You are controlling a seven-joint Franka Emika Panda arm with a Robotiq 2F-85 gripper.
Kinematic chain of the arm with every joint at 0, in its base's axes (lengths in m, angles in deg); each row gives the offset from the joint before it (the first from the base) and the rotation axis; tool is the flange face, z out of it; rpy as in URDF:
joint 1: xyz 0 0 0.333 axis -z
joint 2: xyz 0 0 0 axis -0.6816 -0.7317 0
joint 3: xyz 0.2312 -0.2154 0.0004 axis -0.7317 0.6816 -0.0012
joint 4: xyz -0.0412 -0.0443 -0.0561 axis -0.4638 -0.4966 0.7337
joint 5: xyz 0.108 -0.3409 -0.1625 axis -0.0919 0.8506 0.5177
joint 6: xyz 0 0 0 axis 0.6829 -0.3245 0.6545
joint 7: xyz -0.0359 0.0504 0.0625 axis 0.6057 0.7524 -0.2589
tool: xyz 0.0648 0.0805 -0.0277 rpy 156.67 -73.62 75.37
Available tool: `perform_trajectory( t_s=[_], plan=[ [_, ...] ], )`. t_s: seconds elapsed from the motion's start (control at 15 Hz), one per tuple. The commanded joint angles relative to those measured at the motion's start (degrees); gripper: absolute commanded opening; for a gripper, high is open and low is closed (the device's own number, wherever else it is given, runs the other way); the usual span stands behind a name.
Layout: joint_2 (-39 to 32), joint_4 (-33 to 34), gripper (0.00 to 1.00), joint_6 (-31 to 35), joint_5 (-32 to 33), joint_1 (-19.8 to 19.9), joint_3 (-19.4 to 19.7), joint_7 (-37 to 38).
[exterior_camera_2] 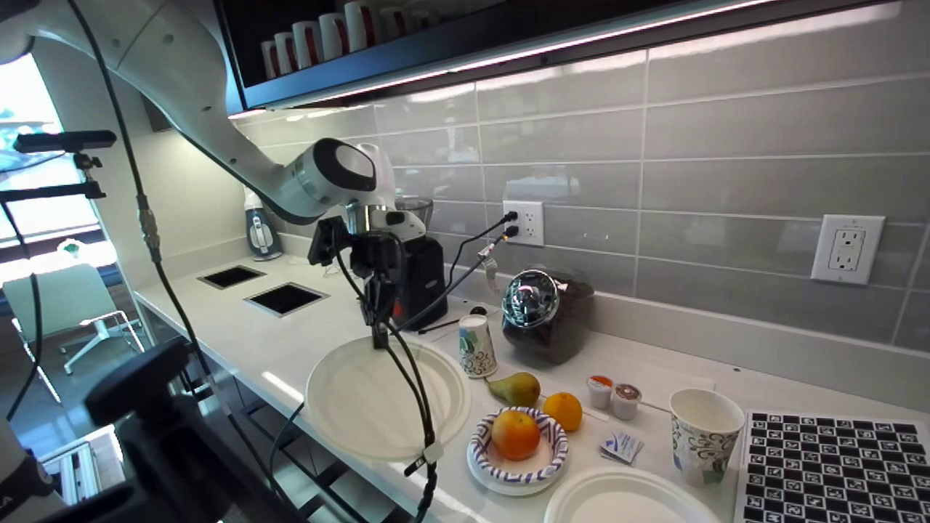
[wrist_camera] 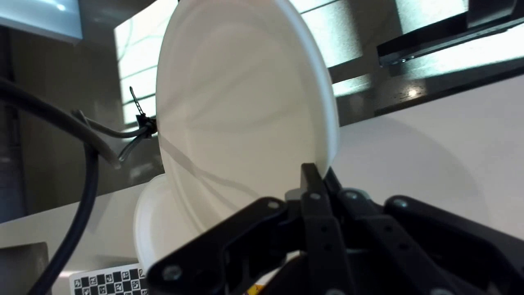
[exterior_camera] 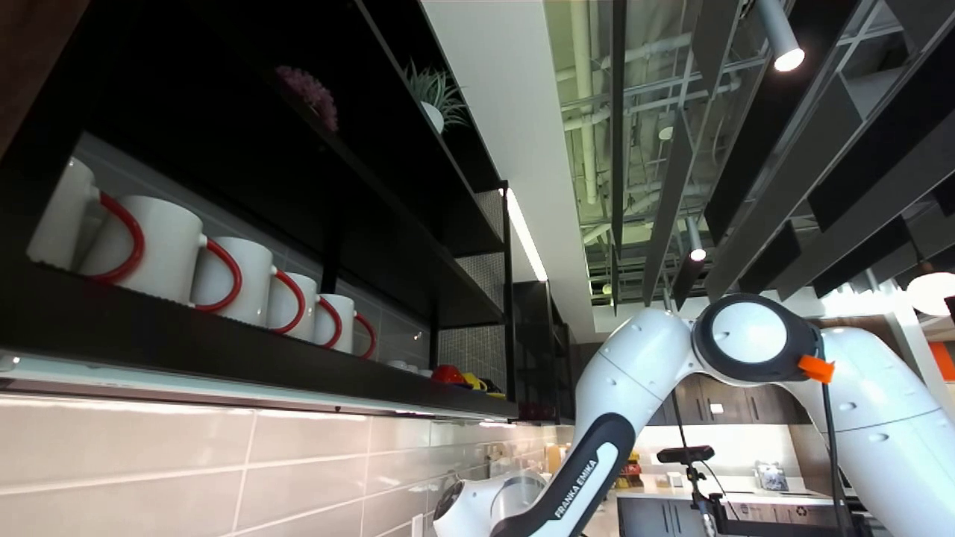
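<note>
A large white round plate (exterior_camera_2: 385,407) is gripped at its rim and held tilted above the counter, partly past the counter's front edge. In the wrist view the plate (wrist_camera: 245,102) fills the middle, with thin cable shadows on it. My gripper (exterior_camera_2: 380,340) is shut on the plate's rim; its fingertips pinch the rim in the wrist view (wrist_camera: 321,172). A second white plate (exterior_camera_2: 631,501) lies on the counter and shows in part behind the held one in the wrist view (wrist_camera: 157,221). A patterned paper bowl (exterior_camera_2: 479,472) with a red-orange fruit (exterior_camera_2: 516,434) stands near the held plate.
A pear (exterior_camera_2: 517,389), an orange (exterior_camera_2: 563,412), paper cups (exterior_camera_2: 476,347) (exterior_camera_2: 705,436), small pods (exterior_camera_2: 625,401) and a chrome-lidded jar (exterior_camera_2: 570,327) stand along the counter. A checkered board (exterior_camera_2: 835,465) lies at its end. Cables (exterior_camera_2: 425,414) hang before the plate. Mugs (exterior_camera: 160,246) line a shelf overhead.
</note>
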Motion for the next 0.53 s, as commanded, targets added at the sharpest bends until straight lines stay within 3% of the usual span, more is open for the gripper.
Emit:
perform_trajectory(
  t_s=[0.0, 0.13, 0.2, 0.47],
  plan=[
    [8.8, -10.67, 0.01, 3.17, 9.82, -0.2, -2.16, -0.35],
    [11.83, -13.61, 0.01, 3.95, 14.5, -0.11, -3.94, 0.22],
    [6.63, -8.33, 0.01, 1.73, 9.98, 1.24, -4.06, 0.0],
    [7.3, -8.96, 0.02, 1.79, 10.3, 1.5, -4.69, 0.15]
  ],
)
